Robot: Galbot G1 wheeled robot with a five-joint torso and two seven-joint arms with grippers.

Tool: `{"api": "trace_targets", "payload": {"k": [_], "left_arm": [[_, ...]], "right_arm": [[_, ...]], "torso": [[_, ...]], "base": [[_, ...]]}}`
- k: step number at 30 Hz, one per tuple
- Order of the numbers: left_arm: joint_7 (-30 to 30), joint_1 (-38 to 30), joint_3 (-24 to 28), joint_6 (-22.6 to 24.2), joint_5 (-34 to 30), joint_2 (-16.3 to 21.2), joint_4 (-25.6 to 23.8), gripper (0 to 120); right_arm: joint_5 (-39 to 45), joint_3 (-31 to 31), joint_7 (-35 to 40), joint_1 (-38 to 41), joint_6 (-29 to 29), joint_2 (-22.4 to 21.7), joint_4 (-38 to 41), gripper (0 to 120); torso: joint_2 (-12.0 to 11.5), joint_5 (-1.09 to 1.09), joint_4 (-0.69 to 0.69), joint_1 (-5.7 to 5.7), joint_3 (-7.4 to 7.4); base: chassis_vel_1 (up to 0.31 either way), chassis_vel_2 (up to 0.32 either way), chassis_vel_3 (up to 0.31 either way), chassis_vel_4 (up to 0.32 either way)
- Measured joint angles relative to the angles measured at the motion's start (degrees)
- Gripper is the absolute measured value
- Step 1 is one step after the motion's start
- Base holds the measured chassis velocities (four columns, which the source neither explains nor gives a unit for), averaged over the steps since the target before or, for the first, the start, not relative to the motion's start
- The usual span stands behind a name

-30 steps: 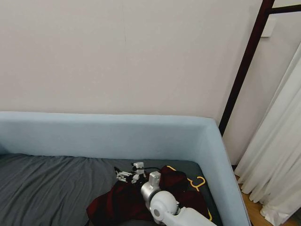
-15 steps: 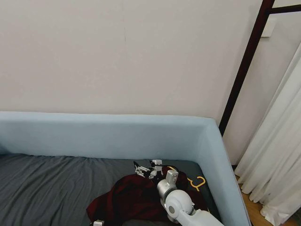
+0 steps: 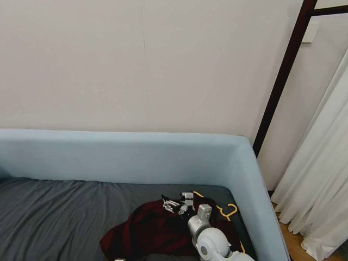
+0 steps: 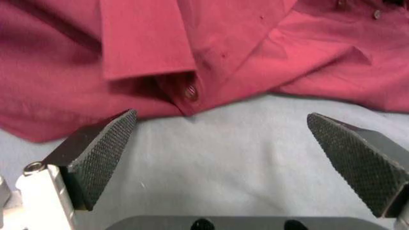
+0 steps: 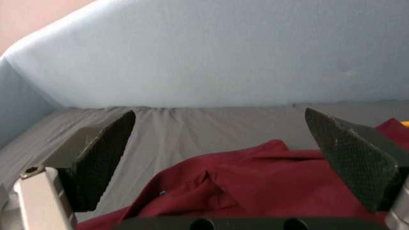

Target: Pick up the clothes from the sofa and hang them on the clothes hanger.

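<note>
Right gripper (image 3: 173,202) has moved right across the shirt (image 3: 147,228) since a second ago. It was over the middle of the cloth and is now at the far edge, near the hanger (image 3: 232,205). Head camera has not shifted.

Right fingers (image 5: 102,153) are spread wide, nothing between them. They hang well above the shirt (image 5: 255,182) and face the backrest (image 5: 223,52). In the right wrist view the right gripper (image 5: 221,114) looks over crumpled red folds and a strip of grey seat (image 5: 211,124). The right arm comes up from the bottom edge of the head view, wrist over the shirt's right half.

Left fingers (image 4: 102,148) are also spread wide and empty. Left gripper (image 4: 221,115) is down by bare seat (image 4: 223,163), just short of the shirt's near edge. A folded placket with one button (image 4: 190,92) lies beyond the fingertips, and the shirt (image 4: 147,43) runs across the far side. Cannot tell whether the fingers touch the seat.

The shirt, dark red, lies in a heap on the seat (image 3: 54,212) toward the sofa's right end. The yellow hanger is partly under it, its hook sticking out beside the sofa's (image 3: 119,157) right arm.

Beyond that corner a dark rack (image 3: 283,76) leans up against the wall (image 3: 136,65). A white curtain (image 3: 321,190) hangs to its right.
</note>
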Motion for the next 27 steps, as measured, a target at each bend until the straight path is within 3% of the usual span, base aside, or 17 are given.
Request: {"api": "trace_targets", "payload": {"k": [16,20,27], "left_arm": [[0.1,-5.4,0.2,-1.9,0.2,-2.5,5.1,97],[-0.1,-5.0,0.0,-2.7,0.9,-2.1,4.4,91],[-0.6,-5.5,-0.8,-4.0,1.0,-1.8,5.5,68]], "right_arm": [[-0.6,0.6,0.2,-1.6,0.0,-0.5,0.1,100],[-0.6,1.1,0.1,-1.8,0.0,-1.0,0.0,100],[-0.5,1.4,-0.1,-1.8,0.1,-1.1,-0.5,100]], "torso": [[0.0,-0.01,-0.01,0.0,0.0],[0.0,-0.01,-0.01,0.0,0.0],[0.0,0.0,-0.01,0.0,0.0]], "base": [[0.0,0.0,0.0,0.0],[0.0,0.0,0.0,0.0],[0.0,0.0,0.0,0.0]]}}
